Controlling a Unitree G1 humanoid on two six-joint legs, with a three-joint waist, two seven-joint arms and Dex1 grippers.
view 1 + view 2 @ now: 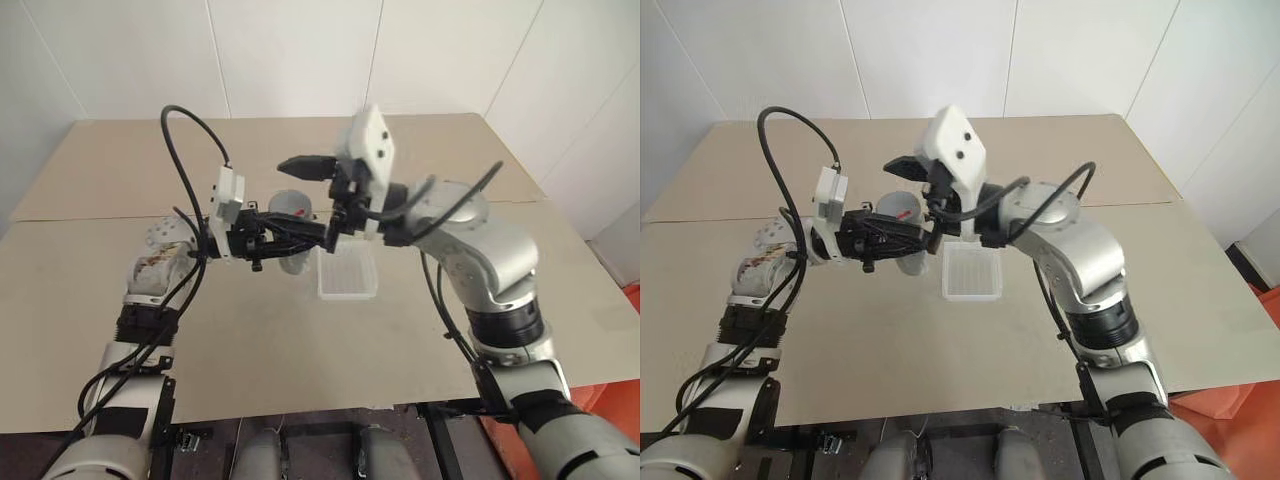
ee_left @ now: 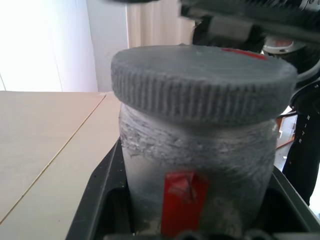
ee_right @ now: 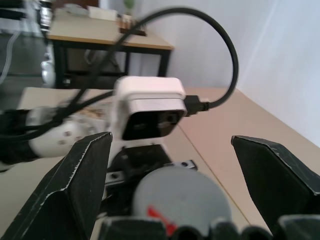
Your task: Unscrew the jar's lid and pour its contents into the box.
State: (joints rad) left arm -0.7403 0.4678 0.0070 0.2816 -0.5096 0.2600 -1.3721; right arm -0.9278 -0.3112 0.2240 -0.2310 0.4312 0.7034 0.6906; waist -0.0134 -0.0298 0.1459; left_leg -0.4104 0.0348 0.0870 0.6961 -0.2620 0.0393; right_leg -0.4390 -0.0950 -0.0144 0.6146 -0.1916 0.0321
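One jar (image 2: 195, 165), one lid (image 2: 200, 82), one box (image 1: 971, 272). The left gripper (image 1: 920, 238) is clenched around the jar, holding it above the table (image 1: 940, 360) with the lid screwed on. The right gripper (image 3: 175, 190), fingers spread wide, hovers just over the lid. The box lies below and just beyond both grippers, bare tabletop all round it.

Both arms raised and bent inward, wrists nearly meeting. Left gripper (image 1: 902, 238) level, pointing right, fingers clamped tight on the jar (image 2: 197, 165). Right gripper (image 1: 318, 195) level, pointing left, fingers spread wide, empty.
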